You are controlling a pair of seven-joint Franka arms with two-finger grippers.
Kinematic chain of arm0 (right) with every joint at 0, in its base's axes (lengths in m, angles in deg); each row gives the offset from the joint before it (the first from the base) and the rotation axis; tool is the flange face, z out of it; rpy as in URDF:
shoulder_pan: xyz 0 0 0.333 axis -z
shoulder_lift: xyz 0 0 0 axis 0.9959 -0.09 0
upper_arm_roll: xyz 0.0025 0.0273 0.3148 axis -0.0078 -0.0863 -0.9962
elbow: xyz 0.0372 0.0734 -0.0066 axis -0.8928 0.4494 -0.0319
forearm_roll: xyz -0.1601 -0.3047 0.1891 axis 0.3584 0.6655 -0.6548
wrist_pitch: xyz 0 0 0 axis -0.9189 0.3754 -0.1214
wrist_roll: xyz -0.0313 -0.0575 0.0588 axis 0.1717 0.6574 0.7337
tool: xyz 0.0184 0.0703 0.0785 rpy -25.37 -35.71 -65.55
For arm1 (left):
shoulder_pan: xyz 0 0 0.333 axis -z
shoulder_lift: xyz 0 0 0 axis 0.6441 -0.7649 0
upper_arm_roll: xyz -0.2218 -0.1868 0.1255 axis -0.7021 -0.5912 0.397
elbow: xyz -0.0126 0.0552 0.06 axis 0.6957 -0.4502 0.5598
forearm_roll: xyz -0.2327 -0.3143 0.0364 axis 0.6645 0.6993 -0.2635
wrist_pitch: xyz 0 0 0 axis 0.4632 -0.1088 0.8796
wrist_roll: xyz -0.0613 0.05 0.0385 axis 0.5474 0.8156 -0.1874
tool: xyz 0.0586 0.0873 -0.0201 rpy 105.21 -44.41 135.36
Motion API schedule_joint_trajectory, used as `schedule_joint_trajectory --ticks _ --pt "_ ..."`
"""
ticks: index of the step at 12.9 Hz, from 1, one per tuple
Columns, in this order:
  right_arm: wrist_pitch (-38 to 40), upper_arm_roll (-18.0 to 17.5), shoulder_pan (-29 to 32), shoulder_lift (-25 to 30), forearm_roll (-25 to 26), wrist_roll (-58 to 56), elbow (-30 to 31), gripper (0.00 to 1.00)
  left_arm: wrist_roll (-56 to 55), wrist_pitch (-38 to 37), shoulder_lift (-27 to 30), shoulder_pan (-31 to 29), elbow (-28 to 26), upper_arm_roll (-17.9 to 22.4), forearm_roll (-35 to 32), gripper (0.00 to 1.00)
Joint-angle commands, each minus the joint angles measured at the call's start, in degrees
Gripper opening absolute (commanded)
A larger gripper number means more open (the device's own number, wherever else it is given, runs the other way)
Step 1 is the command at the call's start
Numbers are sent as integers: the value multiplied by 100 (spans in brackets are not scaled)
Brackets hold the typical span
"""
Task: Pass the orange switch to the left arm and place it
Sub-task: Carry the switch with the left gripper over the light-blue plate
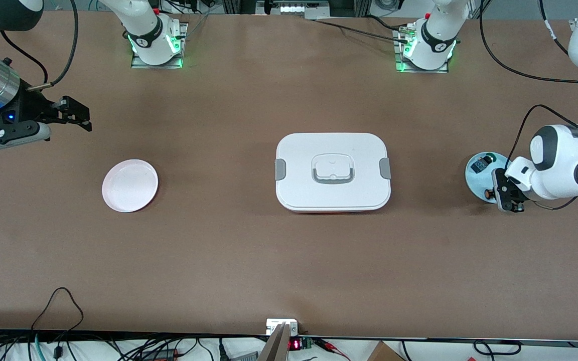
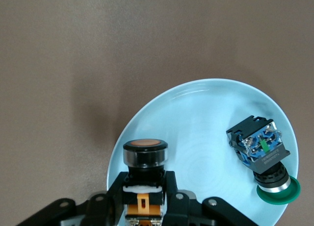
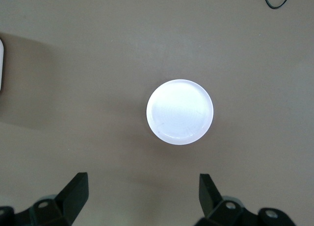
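The orange switch (image 2: 144, 160) lay on its side on the pale blue plate (image 1: 473, 175), near the table edge at the left arm's end, approx. midway between the robots' edge and the camera edge. Its long axis ran flat along the plate, orange cap pointing away from the left gripper (image 2: 143, 199) toward the box (image 1: 333, 171) at table centre.

Left gripper: fingers opening around the switch body, behind the cap collar. Judged a sound hold: the blocky body gives flat faces, whereas the round cap would likely slip.

Handling est.: small, light, rigid plastic; smooth, so liable to twist between the pads. Not fragile.

The green-capped switch (image 2: 262, 155) lay apart on the same plate.

Right gripper (image 3: 142, 196): fingers spread wide, empty, waiting over bare table near the right arm's end, w/ the white plate (image 1: 130, 185) beneath its camera.
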Motion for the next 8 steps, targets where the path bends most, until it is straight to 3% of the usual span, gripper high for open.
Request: schedule_joint_trajectory --ticks 1,5,8 --pt "50 -80 0 -62 209 132 -151 100 326 2 77 -231 -56 -139 -136 100" --pt "76 -63 -229 -71 456 123 -222 100 329 -638 445 -161 57 -401 -66 100" --pt "68 -63 -220 -71 448 123 -222 100 -232 -1796 666 -152 539 -753 -31 100"
